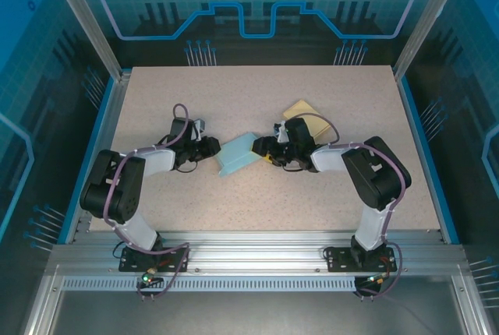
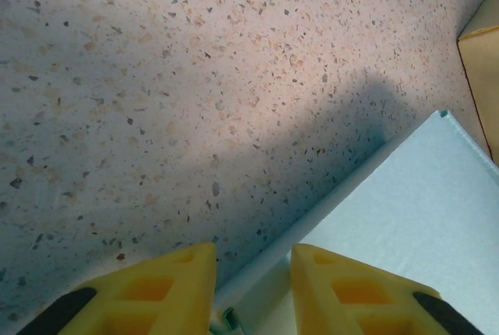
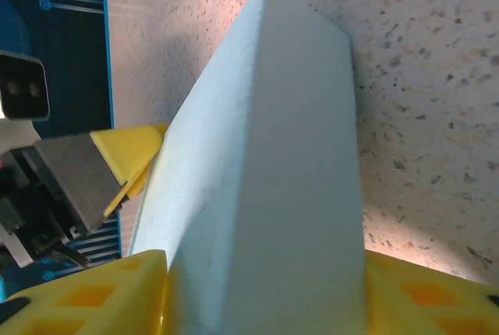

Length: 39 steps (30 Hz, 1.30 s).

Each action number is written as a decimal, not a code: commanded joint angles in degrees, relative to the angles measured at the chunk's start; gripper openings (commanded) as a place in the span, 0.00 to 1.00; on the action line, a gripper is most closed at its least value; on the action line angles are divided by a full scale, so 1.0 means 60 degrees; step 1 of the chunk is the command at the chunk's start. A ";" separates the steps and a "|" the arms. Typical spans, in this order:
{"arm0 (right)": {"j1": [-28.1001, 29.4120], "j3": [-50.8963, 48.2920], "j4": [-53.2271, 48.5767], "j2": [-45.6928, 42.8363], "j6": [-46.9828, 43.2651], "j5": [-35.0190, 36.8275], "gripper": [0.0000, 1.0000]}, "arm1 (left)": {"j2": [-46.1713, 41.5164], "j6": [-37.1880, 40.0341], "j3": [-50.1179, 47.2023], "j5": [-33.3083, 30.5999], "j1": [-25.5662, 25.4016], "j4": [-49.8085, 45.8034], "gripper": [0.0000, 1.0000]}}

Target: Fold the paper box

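My left arm (image 1: 117, 183) and right arm (image 1: 374, 171) both reach inward and low, elbows bent outward (near mirror images), wrists facing each other. My right hand (image 3: 265, 261) is closing around both sides of the box (image 3: 265, 156), not yet gripping. My left hand (image 2: 253, 257) straddles one edge of it, fingers (image 2: 156, 288) partly parted; whether they pinch, I cannot tell.
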 commanded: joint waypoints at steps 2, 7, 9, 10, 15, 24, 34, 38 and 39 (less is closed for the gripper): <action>0.0093 -0.0094 0.0307 -0.0246 0.0648 -0.0164 0.54 | -0.0194 -0.0217 -0.0343 0.0605 0.0001 -0.0173 0.35; 0.0066 -0.0164 -0.0704 -0.1032 0.0651 0.0262 0.49 | -0.0900 -0.0270 -0.0592 0.0782 0.0000 0.0298 0.44; 0.0035 -0.0130 -0.1219 -0.1367 0.0574 0.0434 0.48 | -0.1462 -0.0133 -0.0767 0.0774 -0.0014 0.0649 0.53; 0.0006 -0.0100 -0.1690 -0.1492 0.0532 0.0489 0.48 | -0.1763 0.0004 -0.0857 0.0775 -0.0015 0.0819 0.56; -0.0289 0.0020 -0.3214 -0.2130 0.0323 0.0711 0.47 | -0.3787 0.2316 -0.2131 0.0643 -0.0559 0.3116 0.72; -0.0639 0.0020 -0.4313 -0.2764 0.0263 0.0894 0.46 | -0.5790 0.8948 -0.3867 -0.1326 -0.4128 0.3478 0.99; -0.0640 -0.0039 -0.4422 -0.2941 0.0351 0.1094 0.46 | -0.3269 1.0347 -0.3128 -0.5135 -0.6140 0.3632 0.99; -0.0644 -0.0039 -0.4434 -0.2985 0.0351 0.1115 0.46 | -0.2057 1.0526 -0.2337 -0.6450 -0.6523 0.3511 0.99; -0.0631 -0.0039 -0.4433 -0.2988 0.0357 0.1111 0.46 | -0.1683 1.0543 -0.2105 -0.6932 -0.6603 0.3506 0.99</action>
